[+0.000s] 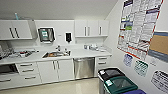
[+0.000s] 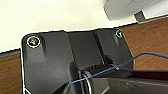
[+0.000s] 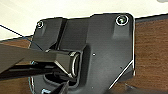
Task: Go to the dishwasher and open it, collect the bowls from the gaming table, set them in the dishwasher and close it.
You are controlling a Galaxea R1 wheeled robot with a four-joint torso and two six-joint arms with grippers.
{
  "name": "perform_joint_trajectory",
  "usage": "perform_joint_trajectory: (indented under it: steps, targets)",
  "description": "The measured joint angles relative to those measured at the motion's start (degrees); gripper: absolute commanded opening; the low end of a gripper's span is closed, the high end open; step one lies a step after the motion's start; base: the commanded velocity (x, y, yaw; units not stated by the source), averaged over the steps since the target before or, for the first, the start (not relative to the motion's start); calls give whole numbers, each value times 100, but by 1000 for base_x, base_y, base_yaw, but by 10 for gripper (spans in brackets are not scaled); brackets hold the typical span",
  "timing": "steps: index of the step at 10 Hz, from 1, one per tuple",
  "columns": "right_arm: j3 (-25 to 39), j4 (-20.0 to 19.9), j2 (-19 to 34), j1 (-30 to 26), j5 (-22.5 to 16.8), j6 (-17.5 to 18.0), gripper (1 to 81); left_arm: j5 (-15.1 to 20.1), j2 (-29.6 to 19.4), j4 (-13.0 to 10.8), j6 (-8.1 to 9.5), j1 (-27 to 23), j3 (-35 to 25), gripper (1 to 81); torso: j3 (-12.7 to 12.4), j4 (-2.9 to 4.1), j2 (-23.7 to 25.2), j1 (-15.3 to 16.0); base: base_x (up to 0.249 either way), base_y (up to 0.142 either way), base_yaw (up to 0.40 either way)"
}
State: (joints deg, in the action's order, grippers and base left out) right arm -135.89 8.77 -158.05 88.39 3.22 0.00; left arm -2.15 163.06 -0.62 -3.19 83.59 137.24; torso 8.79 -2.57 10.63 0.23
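While the head view looks forward and down into a small kitchenette, these lines run from the largest thing to the smallest.

Room: white walls and a pale glossy floor (image 1: 75, 87); a board of posters and notices (image 1: 140, 25) hangs on the right-hand wall.
Countertop: a long white counter (image 1: 82, 53) runs along the back wall, with white wall cabinets (image 1: 91, 28) above it and white base cabinets and drawers (image 1: 50, 71) below.
Dishwasher: the brushed-steel front (image 1: 84, 68) sits under the counter, just right of the sink cabinet doors and beside a stack of white drawers; its door is closed, the bar handle across the top.
Bins: a black-lidded bin (image 1: 110, 73) and a green-lidded bin (image 1: 122, 85) stand side by side against the right wall, near the dishwasher.
Sink: a steel basin (image 1: 56, 54) is set into the counter, left of the dishwasher, with a tap behind it.
Dispensers: a paper-towel dispenser (image 1: 46, 34) and a small dark soap dispenser (image 1: 68, 37) are fixed to the back wall.
Left gripper: I cannot tell how far its fingers are spread or whether it holds anything; the left wrist view shows the dark wrist plate and a blue cable (image 2: 150, 55) over pale floor and wood-brown surface.
Right gripper: likewise cannot tell.
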Motion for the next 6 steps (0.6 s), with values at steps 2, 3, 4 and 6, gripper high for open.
perform_joint_trajectory:
  steps: [2, 3, 4, 6]
  targets:
    - [37, 2, -83, -2, 17, 0, 811, 15, -93, 0, 2, 22, 29, 811, 0, 0, 0, 0, 87, 76, 0]
    - [22, 2, -33, 2, 5, 0, 811, 20, -41, 0, 2, 11, 27, 811, 0, 0, 0, 0, 87, 76, 0]
    - [6, 2, -17, 0, 2, 0, 811, 15, -20, 0, 2, -11, 18, 811, 0, 0, 0, 2, 87, 76, 0]
    - [9, 2, -35, 5, 9, 0, 811, 2, -22, 0, 2, -21, 13, 811, 0, 0, 0, 0, 87, 76, 0]
